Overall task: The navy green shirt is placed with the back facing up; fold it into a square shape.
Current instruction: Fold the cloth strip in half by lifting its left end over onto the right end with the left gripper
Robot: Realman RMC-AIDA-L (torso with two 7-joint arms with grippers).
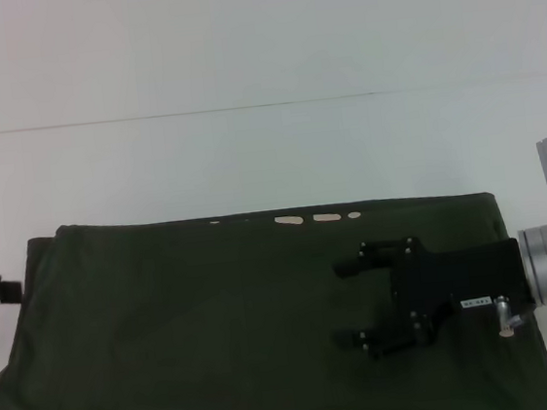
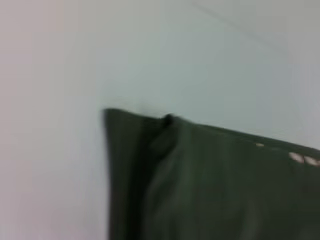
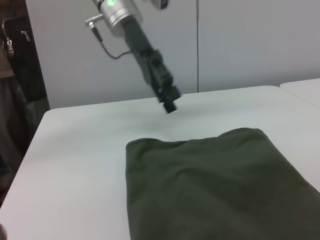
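Shirt: the navy green shirt (image 1: pixel 217 319) lies flat on the white table (image 1: pixel 249 159) as a wide band, folded lengthwise, plain side up.
Far edge: nearly straight; bits of cream lettering (image 1: pixel 314 219) peek out along it.
Left edge: slants outward toward the near corner; the far left corner shows a small pucker in the left wrist view (image 2: pixel 167 120).
Near edge: runs close to the table's front.
Right gripper (image 1: pixel 357 302): hovers over the shirt's right part, fingers spread wide apart, holding nothing.
Left gripper (image 3: pixel 170 106): above bare table just off the shirt's left edge, apart from the cloth; its fingers are open.
Open room: broad bare table beyond the far edge.
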